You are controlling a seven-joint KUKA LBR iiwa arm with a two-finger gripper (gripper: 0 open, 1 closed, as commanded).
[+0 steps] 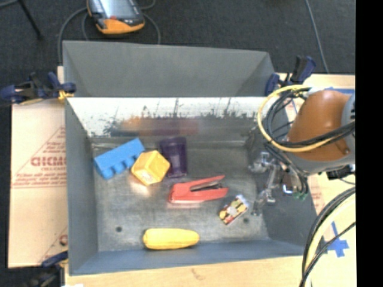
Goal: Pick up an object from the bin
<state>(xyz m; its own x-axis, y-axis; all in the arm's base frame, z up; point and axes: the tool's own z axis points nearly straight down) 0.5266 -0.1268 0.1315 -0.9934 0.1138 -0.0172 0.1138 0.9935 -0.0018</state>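
Note:
My gripper hangs low at the bin's right wall, under the arm's orange cover. Just left of and below it lies a small mottled toy in yellow, red and white, on the bin floor. A red stapler lies further left, near the middle of the floor, lengthwise across the bin. Nothing shows held in the gripper.
A yellow block, a blue toothed brick and a dark purple cup sit together at the back left. A yellow banana-like thing lies along the front wall. Cables loop round the arm's wrist.

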